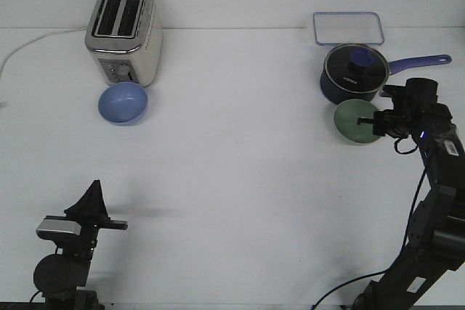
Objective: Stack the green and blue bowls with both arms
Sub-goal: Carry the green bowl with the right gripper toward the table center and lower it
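Front view: right end effector (365, 120) over green bowl (355, 122) (grip unclear), left end effector (92, 192) pressed together.

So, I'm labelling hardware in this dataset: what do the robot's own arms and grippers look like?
Both arms are black and jointed. The left gripper has dark pointed fingers above a grey wrist module. The right gripper is black and blocky, with thin black cables trailing along the arm and a small blue light.

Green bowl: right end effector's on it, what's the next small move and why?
Probably close and lift. The right end effector sits at the rim of the green bowl, which lies on the table beside the saucepan; whether its grip is closed cannot be told. The blue bowl waits far across by the toaster, and the left end effector is far from it.
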{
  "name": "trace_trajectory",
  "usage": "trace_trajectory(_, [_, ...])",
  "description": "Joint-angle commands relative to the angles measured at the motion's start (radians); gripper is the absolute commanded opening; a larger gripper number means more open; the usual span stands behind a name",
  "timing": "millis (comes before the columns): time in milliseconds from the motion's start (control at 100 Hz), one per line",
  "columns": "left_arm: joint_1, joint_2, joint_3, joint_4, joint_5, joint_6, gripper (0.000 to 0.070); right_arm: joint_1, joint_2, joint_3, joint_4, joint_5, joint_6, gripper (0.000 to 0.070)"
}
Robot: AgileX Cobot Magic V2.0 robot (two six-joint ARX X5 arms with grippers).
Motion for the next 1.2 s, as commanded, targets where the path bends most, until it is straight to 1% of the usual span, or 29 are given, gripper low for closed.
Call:
trace_trajectory(0, [0.000, -0.002, -0.020, 0.010, -0.002, 0.008, 0.0011, -0.001, 0.026, 0.022, 0.004, -0.003, -0.001, 0.0000])
trace_trajectory(370, [0.000, -0.002, -0.020, 0.010, -0.002, 0.008, 0.0011, -0.001, 0.008, 0.023, -0.006, -0.007, 0.017, 0.0000])
trace_trajectory(520, [0.000, -0.002, -0.020, 0.010, -0.002, 0.008, 0.0011, -0.001, -0.033, 0.023, -0.039, -0.077, 0.050, 0.0000])
trace_trajectory(660, [0.000, -0.002, -0.020, 0.010, -0.002, 0.008, 0.0011, 0.013, -0.092, 0.023, -0.085, -0.097, 0.079, 0.0000])
trace_trajectory(780, [0.000, -0.002, -0.020, 0.010, -0.002, 0.008, 0.0011, 0.041, -0.148, 0.023, -0.117, -0.138, 0.087, 0.0000])
trace_trajectory(850, [0.000, -0.002, -0.020, 0.010, -0.002, 0.008, 0.0011, 0.072, -0.177, 0.023, -0.135, -0.155, 0.091, 0.0000])
trace_trajectory(980, [0.000, -0.002, -0.020, 0.010, -0.002, 0.008, 0.0011, 0.160, -0.206, 0.023, -0.173, -0.156, 0.091, 0.0000])
trace_trajectory(1100, [0.000, -0.002, -0.020, 0.010, -0.002, 0.008, 0.0011, 0.277, -0.205, 0.023, -0.194, -0.146, 0.100, 0.0000])
trace_trajectory(1190, [0.000, -0.002, -0.020, 0.010, -0.002, 0.008, 0.0011, 0.373, -0.203, 0.023, -0.171, -0.124, 0.119, 0.0000])
